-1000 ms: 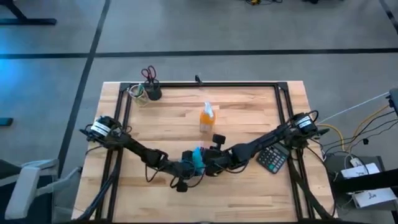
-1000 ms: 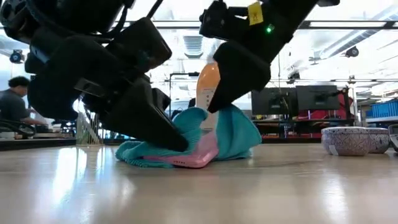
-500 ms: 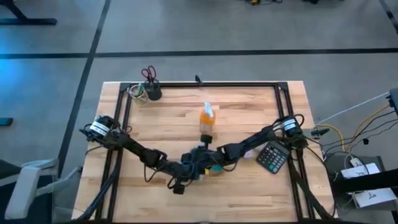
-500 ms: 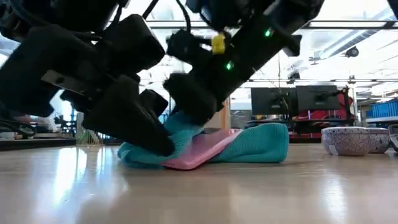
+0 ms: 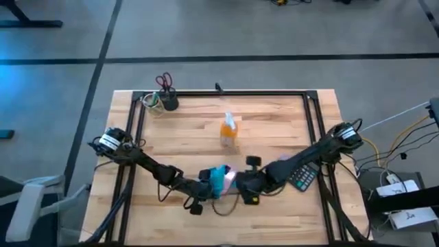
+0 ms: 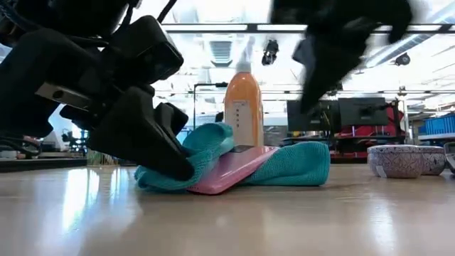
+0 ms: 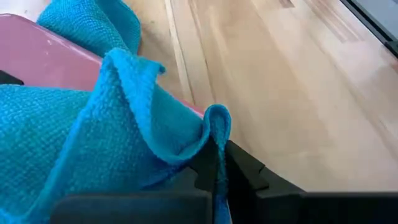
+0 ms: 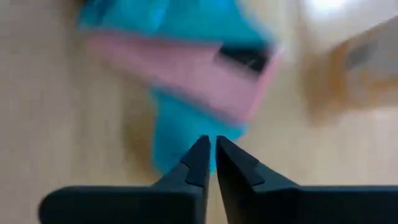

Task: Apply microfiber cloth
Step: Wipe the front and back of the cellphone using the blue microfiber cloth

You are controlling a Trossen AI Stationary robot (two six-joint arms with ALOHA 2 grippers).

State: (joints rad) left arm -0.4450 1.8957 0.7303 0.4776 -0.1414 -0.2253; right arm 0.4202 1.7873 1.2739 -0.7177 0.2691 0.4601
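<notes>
The microfiber cloth [image 6: 284, 165], a soft turquoise-blue knit fabric, lay rumpled on the worktop [image 5: 267, 130] near its middle, partly beneath and partly folded over a tilted pink phone [image 6: 231, 169], with one bunched fold pinched in the left end effector [image 7: 214, 171]

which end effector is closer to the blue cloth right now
Left. The left end effector is shut on a fold of the microfiber cloth. The right end effector is lifted off it, shut and empty, just beside the cloth.
</notes>
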